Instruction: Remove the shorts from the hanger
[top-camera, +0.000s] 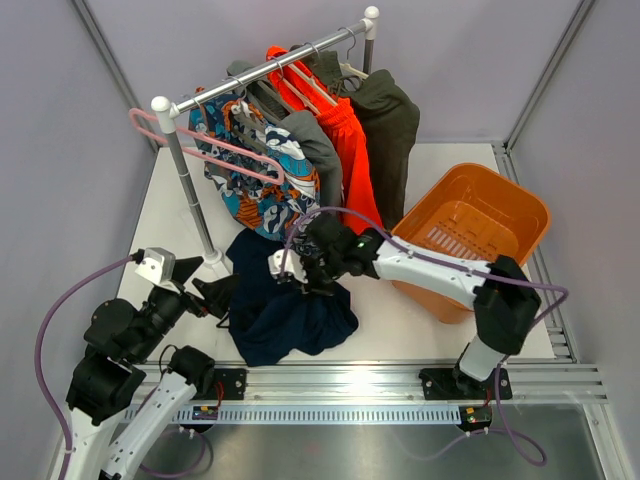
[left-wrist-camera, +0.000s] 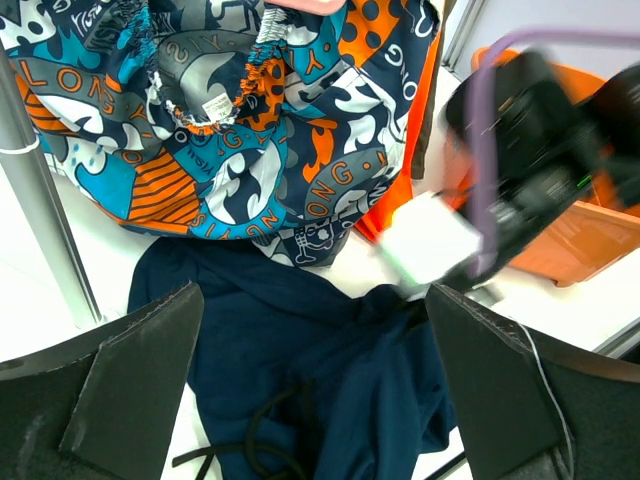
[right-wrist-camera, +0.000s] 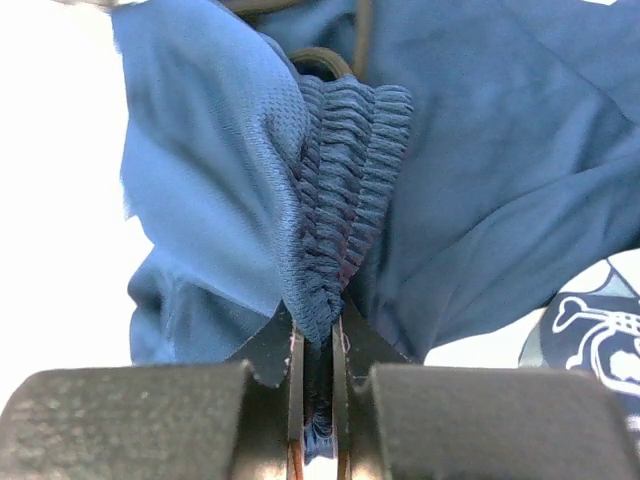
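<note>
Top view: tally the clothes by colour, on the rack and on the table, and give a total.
Navy shorts: 1
Patterned shorts: 1
Orange garment: 1
Grey garment: 1
Dark olive garment: 1
Total: 5

Crumpled navy shorts (left-wrist-camera: 330, 360) beneath colourful patterned shorts (left-wrist-camera: 250, 150)

Navy shorts (top-camera: 290, 310) heaped on table (top-camera: 180, 215) (elastic waistband bunched upward), pale pink hanger (top-camera: 232, 163) at rail's (top-camera: 262, 72) left end
</note>
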